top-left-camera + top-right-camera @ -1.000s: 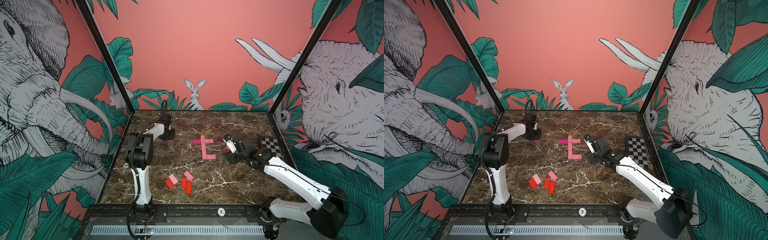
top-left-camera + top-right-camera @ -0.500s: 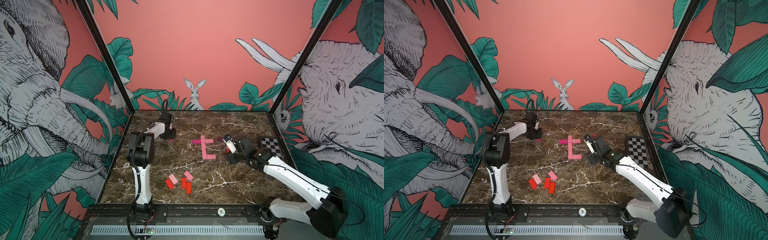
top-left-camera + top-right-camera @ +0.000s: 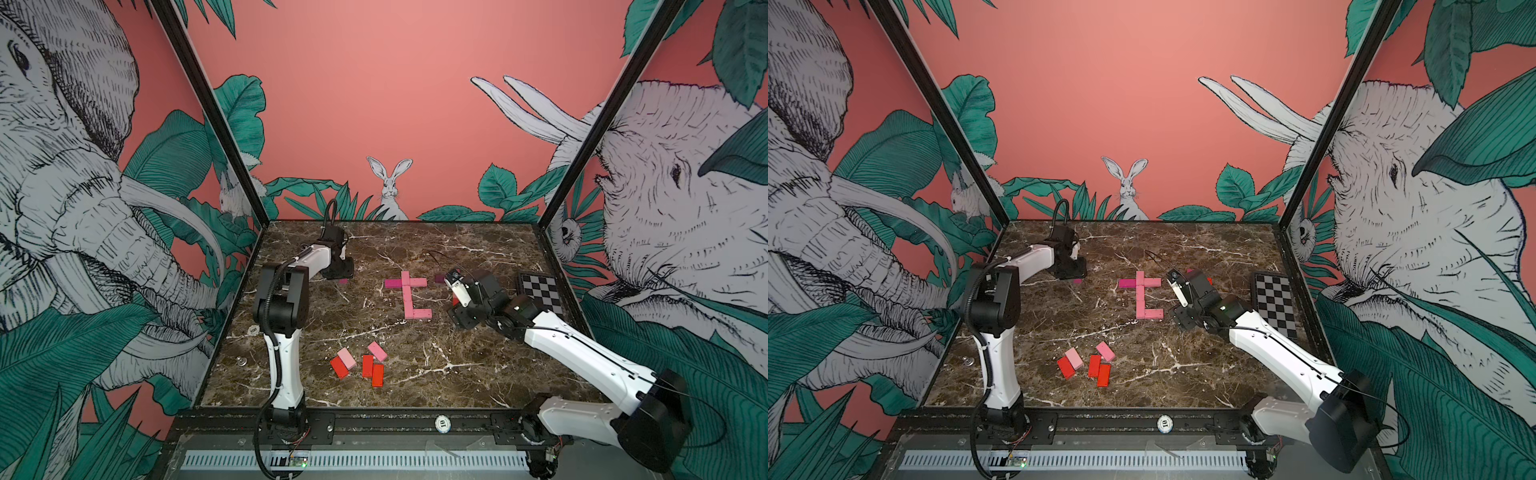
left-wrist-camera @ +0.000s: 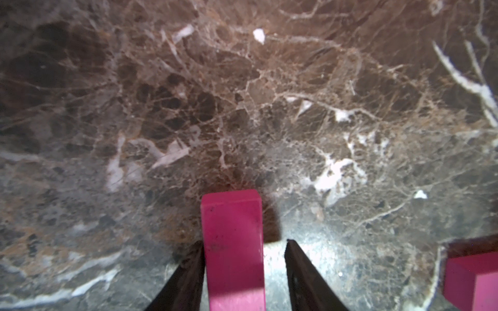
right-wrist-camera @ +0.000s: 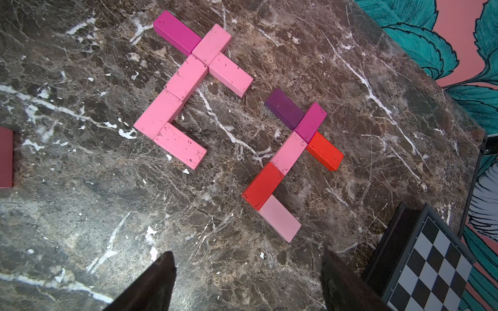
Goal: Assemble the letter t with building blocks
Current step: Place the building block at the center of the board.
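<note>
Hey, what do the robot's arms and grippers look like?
The left arm and right arm have white links and black joints. A ribbed black cable runs along the left arm. The gripper fingers are dark and tapered.

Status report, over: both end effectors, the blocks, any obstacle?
Left end effector open, magenta block between its jaws. Right end effector open, empty. Pink t laid; nothing blocking it.

White-shelled arms (image 3: 582, 353) — black joints (image 3: 282, 307), looping black cables (image 3: 256, 444)

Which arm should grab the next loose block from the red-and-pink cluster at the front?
Right, probably: right end effector open and empty; left end effector straddles a magenta rectangular block.
</note>
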